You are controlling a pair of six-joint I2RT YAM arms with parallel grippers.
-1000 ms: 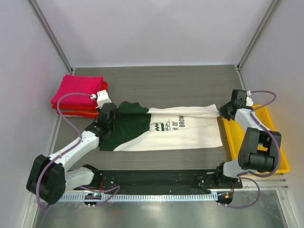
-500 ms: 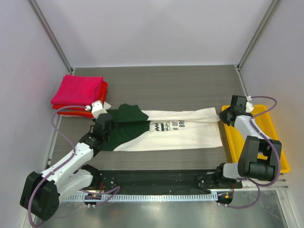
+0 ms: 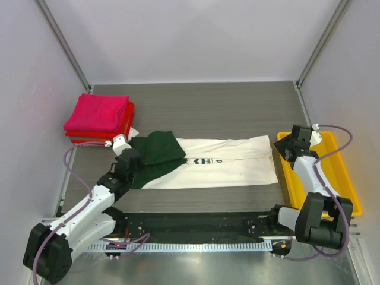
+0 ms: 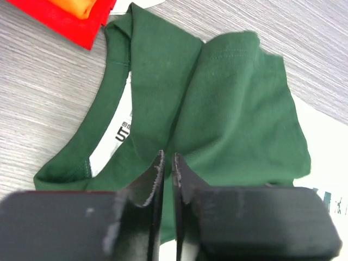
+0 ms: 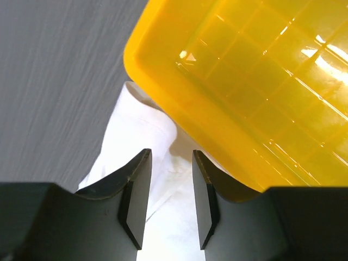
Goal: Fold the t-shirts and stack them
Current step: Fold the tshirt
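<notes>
A cream-white t-shirt [image 3: 237, 166] lies flat across the table, folded lengthwise, its dark green part [image 3: 157, 151] at the left and only a strip of dark lettering showing. My left gripper [image 3: 132, 155] hovers low over the green cloth [image 4: 234, 109]. Its jaws stand a narrow slit apart [image 4: 167, 155], and a ridge of cloth runs up from the tips. My right gripper [image 3: 282, 147] is open [image 5: 169, 155] over the shirt's white right corner [image 5: 136, 130], holding nothing. Folded magenta-pink [image 3: 98, 113] and red [image 3: 101, 139] t-shirts are stacked at the back left.
A yellow plastic tray [image 3: 338, 172] sits along the right edge, its corner [image 5: 244, 70] near the shirt's end beside my right fingers. The red folded edge [image 4: 65, 19] lies just beyond the green collar. Walls close in the table on three sides.
Both arms brought the shirt's far edge toward the near side and laid it down, hiding most of the lettering. The right jaws have opened partway; the left jaws have parted slightly.
</notes>
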